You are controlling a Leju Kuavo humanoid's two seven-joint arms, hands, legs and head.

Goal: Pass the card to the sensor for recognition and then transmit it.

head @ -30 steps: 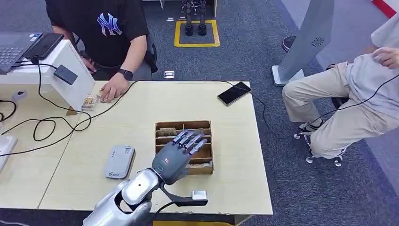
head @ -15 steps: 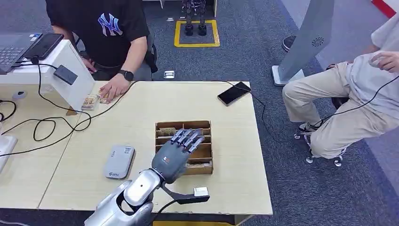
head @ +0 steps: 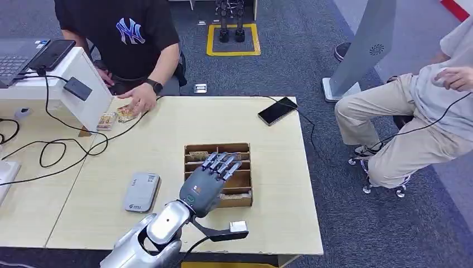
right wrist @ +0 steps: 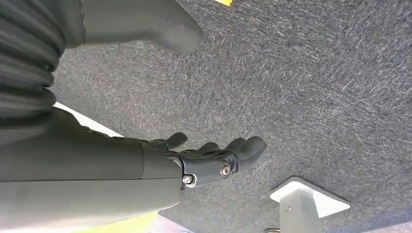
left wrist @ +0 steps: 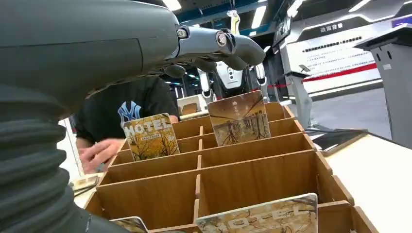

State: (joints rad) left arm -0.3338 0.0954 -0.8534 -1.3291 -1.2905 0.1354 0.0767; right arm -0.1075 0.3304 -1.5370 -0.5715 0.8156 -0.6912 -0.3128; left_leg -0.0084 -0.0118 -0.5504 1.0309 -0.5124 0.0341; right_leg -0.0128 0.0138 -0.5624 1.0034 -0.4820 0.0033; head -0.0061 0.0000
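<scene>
Left hand [head: 207, 187] sits lower centre of the head view, over the wooden card box [head: 244, 196] in the middle of the tabletop [head: 167, 128]. Fingers [head: 223, 163] are stretched out and apart above the middle rows, holding nothing. In the left wrist view the same fingers [left wrist: 228, 46] reach over the box [left wrist: 252, 177] without touching the cards.

Cards stand upright in the box slots: one hotel card [left wrist: 150, 137] in a far-row slot, another card [left wrist: 239, 118] beside it in the same row, both just under the fingertips. A third card [left wrist: 265, 218] stands in the nearest row at the bottom of that frame. From the head view only card tops show in the back row [head: 198, 156].

Right hand [right wrist: 194, 162] hangs over grey carpet [right wrist: 316, 97], fingers loosely curled and apart, nothing in them.

Grey flat device [head: 141, 191] lies on the tabletop left of the box, well apart from it. Black phone [head: 277, 110] near the upper right tabletop edge with a cable running off it. A person in a black shirt [head: 120, 33] at the upper left has a hand [head: 139, 100] just above some loose cards [head: 116, 118] at the far tabletop edge, next to a white stand [head: 83, 92]. Another person [head: 424, 111] sits at the right of the frame.
</scene>
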